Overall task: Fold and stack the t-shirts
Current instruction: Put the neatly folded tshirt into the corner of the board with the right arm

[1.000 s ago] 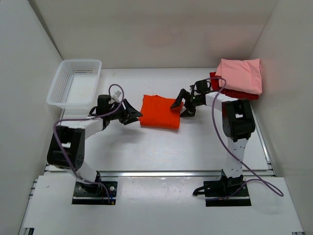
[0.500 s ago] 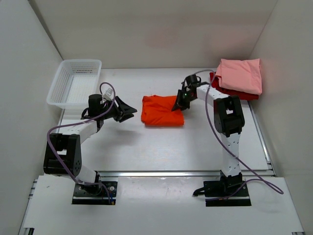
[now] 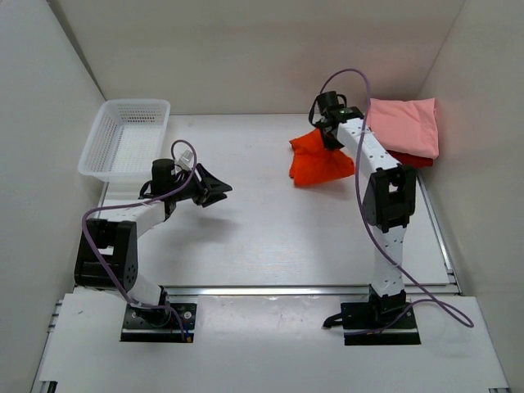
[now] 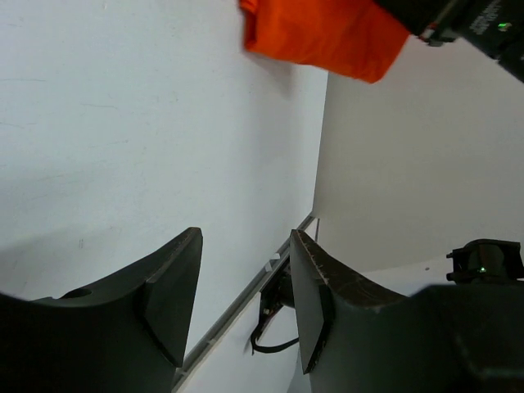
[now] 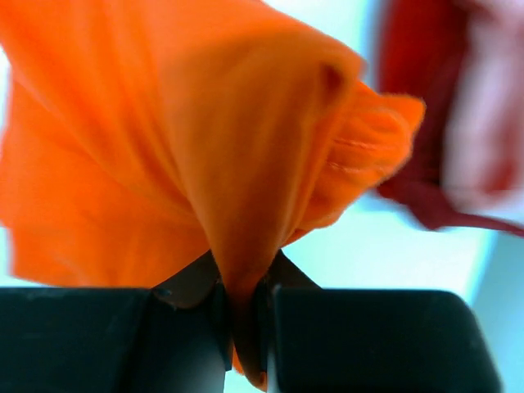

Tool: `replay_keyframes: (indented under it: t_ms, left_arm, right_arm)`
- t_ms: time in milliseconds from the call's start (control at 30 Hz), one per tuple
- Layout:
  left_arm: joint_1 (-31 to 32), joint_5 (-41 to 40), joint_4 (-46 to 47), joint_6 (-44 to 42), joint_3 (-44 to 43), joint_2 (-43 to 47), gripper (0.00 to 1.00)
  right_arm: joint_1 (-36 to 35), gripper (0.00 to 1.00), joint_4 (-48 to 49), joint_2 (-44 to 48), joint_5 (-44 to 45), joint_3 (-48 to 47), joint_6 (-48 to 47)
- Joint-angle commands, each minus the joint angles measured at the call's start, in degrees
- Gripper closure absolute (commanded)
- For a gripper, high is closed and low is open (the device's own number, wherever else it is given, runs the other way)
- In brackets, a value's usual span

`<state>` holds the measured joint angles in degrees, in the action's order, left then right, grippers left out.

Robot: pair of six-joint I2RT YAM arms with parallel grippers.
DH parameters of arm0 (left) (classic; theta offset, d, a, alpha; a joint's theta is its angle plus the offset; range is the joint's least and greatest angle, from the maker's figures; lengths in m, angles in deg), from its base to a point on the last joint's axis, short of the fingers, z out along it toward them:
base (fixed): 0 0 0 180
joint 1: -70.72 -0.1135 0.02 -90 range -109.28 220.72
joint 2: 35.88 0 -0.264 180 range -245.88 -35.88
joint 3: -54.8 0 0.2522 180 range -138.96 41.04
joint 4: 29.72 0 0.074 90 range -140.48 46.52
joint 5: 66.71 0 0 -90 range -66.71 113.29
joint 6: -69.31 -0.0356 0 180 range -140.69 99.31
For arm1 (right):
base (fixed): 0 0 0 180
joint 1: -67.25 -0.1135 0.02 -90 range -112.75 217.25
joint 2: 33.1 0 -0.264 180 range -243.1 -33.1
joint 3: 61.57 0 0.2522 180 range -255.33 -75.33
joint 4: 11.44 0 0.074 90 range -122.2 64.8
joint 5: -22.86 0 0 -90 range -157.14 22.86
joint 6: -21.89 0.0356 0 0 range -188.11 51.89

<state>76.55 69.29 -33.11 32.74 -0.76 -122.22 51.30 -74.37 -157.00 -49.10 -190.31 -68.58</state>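
From above, a white mesh basket [image 3: 97, 146] sits at the far left of the surface [image 3: 270, 237], with only its own mesh floor showing inside. The left arm is bent low beside it, and the left tool [image 3: 219, 196] points right with its jaws spread apart around no cloth. The right arm stretches far forward, and the right tool [image 3: 325, 136] is clamped on the orange shirt [image 3: 321, 164], which hangs bunched just left of the stack. There the pink shirt [image 3: 405, 127] lies on the dark red shirt [image 3: 412, 158]. I cannot tell whether the orange cloth's lower edge touches the surface. In the left wrist view, the dark fingers [image 4: 168, 303] stand well apart over bare white, and the orange shirt is cut off at the top edge. In the right wrist view, the jaws pinch a fold of orange cloth that fills most of the frame. The dark red and pink shirts are blurred at the right.
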Motion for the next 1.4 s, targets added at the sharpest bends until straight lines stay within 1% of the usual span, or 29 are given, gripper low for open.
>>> replay_keyframes:
  t_ms: [0,100,167,233,333,367,433,500,533,633,767,900,1000,1067,1100,1133,1167,1200,1233,1267,1300,1333,1367]
  left_arm:
    - [0.6,1.2,-0.6,-0.7,-1.9,-0.5,0.42]
    - [1.6,1.0,-0.4,-0.4,-2.1,-1.6,0.43]
    - [2.0,1.6,-0.4,-0.6,-1.8,-2.1,0.43]
    - [2.8,0.9,-1.7,-1.0,-2.0,-1.9,0.44]
    - [3.6,-2.0,-4.0,-3.3,-2.8,-1.5,0.44]
    - [3.5,-2.2,-4.5,-3.7,-3.4,-1.3,0.44]
    - [4.1,-2.3,-4.8,-3.9,-3.8,-1.8,0.44]
    - [4.6,-2.8,-4.9,-4.2,-4.3,-2.7,0.44]
    - [4.9,-2.7,-5.4,-3.9,-4.0,-2.8,0.44]
    - [5.2,-2.8,-5.3,-3.7,-4.1,-3.5,0.44]
    - [5.8,-2.6,-5.7,-3.9,-4.8,-4.3,0.44]
    - [5.9,-3.4,-7.6,-5.1,-5.0,-4.0,0.44]
    - [5.3,-3.3,-8.3,-5.4,-5.1,-3.7,0.44]
    - [5.6,-3.4,-8.4,-5.3,-4.7,-3.7,0.44]
    - [5.7,-3.4,-8.4,-5.2,-4.9,-3.4,0.44]
    - [5.7,-3.5,-8.8,-5.3,-5.0,-3.6,0.44]
    - [5.7,-3.5,-8.5,-5.4,-5.2,-3.4,0.43]
    - [5.9,-3.5,-8.7,-5.5,-5.0,-3.7,0.42]
    - [6.1,-3.2,-8.9,-6.0,-5.5,-3.7,0.42]
    - [5.8,-2.8,-8.9,-6.1,-5.6,-3.7,0.39]
    - [6.1,-2.8,-9.0,-6.0,-5.6,-3.9,0.11]
    - [5.8,-2.1,-8.5,-6.0,-5.7,-3.4,0.02]
    - [6.2,-2.0,-8.9,-6.3,-6.1,-3.0,0.01]
  right_arm:
    - [4.3,1.0,-0.1,7.1,7.4,-4.8,-7.5]
    - [7.8,1.0,3.1,9.8,4.8,-4.6,-9.5]
    - [12.1,1.0,5.1,11.4,5.0,-4.7,-10.0]
    - [15.1,1.0,6.0,10.9,3.8,-6.4,-10.7]
    - [21.7,1.0,9.2,10.3,0.8,-7.1,-10.5]
    - [22.6,1.0,10.5,9.8,-0.2,-7.4,-10.5]
    - [25.9,1.0,10.8,8.4,-1.4,-10.3,-9.2]
    - [28.0,1.0,9.5,4.8,-5.1,-16.7,-8.3]
    - [28.9,1.0,8.9,3.8,-5.5,-18.2,-8.1]
    - [30.3,1.0,10.1,0.2,-5.0,-22.4,-8.0]
    - [31.9,1.0,11.7,-4.1,-7.7,-24.1,-7.2]
    - [32.5,1.0,11.7,-9.1,-10.6,-28.8,-5.7]
    - [32.9,1.0,11.8,-10.7,-12.0,-30.1,-2.6]
    - [32.6,1.0,11.8,-10.8,-10.4,-29.7,-0.9]
    - [31.7,0.93,11.6,-10.7,-7.6,-29.3,-0.5]
    - [31.6,0.81,11.6,-10.5,-4.8,-29.5,-0.4]
    - [30.9,0.74,11.0,-10.9,-1.9,-29.6,-0.6]
    - [29.9,0.65,11.3,-10.6,-0.9,-29.9,-0.9]
    - [29.8,0.49,11.0,-9.9,1.7,-29.8,-1.1]
    - [29.0,0.38,11.3,-9.4,4.0,-30.6,-1.4]
    - [28.3,0.17,11.1,-8.7,5.4,-31.3,-1.7]
    - [27.2,0.07,9.5,-7.5,9.5,-33.2,-1.1]
    - [26.7,0.0,7.8,-5.8,12.0,-34.9,-0.4]
